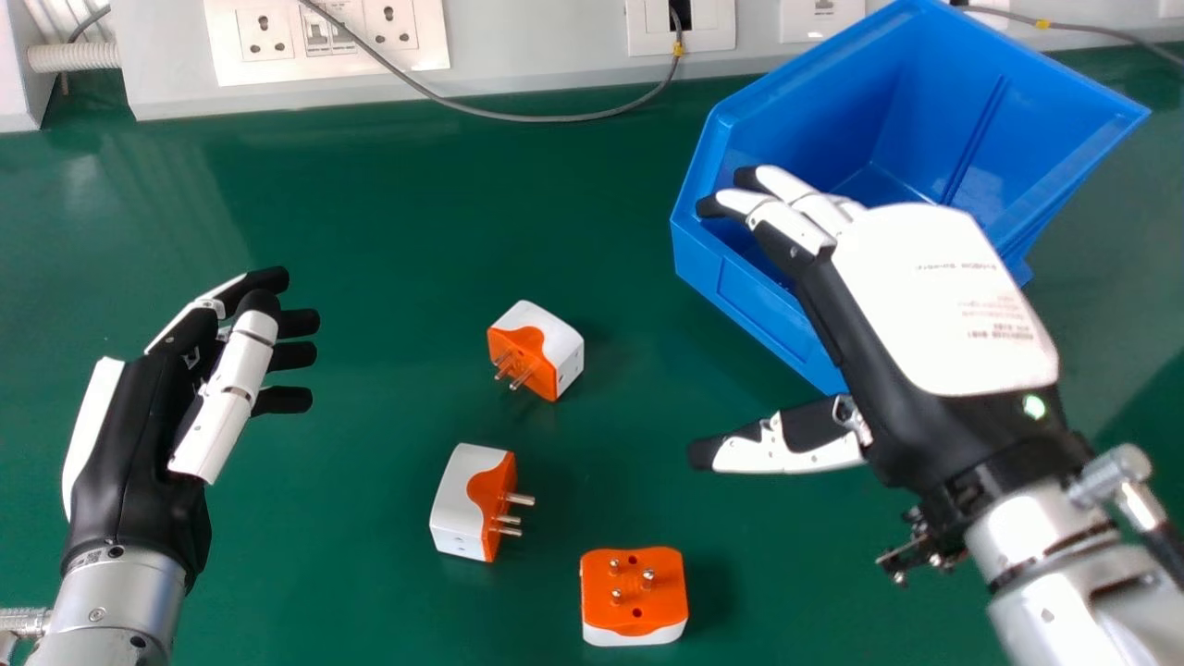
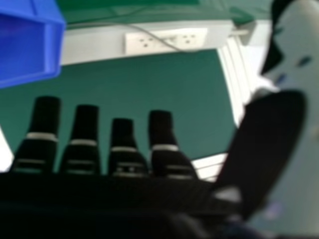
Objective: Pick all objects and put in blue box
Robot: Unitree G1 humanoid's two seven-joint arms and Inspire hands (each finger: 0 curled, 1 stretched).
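Nearest on the green tabletop [image 1: 333,555] is one white and orange plug adapter [image 1: 634,592], and it lies with its orange face up, its metal pins pointing upward. A little farther and more to the left there is a second adapter [image 1: 462,504], resting on its side, with the pins pointing to the right of the head view. At the left side is the left robot hand [image 1: 134,435]; it is released, its fingers are softly bent and it holds nothing. Beyond the second adapter lies the third adapter [image 1: 550,347], whose pins point to the near left. So all three adapters are on the tabletop, apart from each other and outside the box. On the right side, the right robot hand [image 1: 943,296] is above the near part of the blue box [image 1: 740,301], also released and without any object, with its fingers extended and its thumb spread away from them. In the right hand view its fingers are likewise straight and separated. The box stands at the far right, turned at an angle. Behind, a grey cable [image 1: 518,117] makes a curve in front of the white socket panel [image 1: 222,46].
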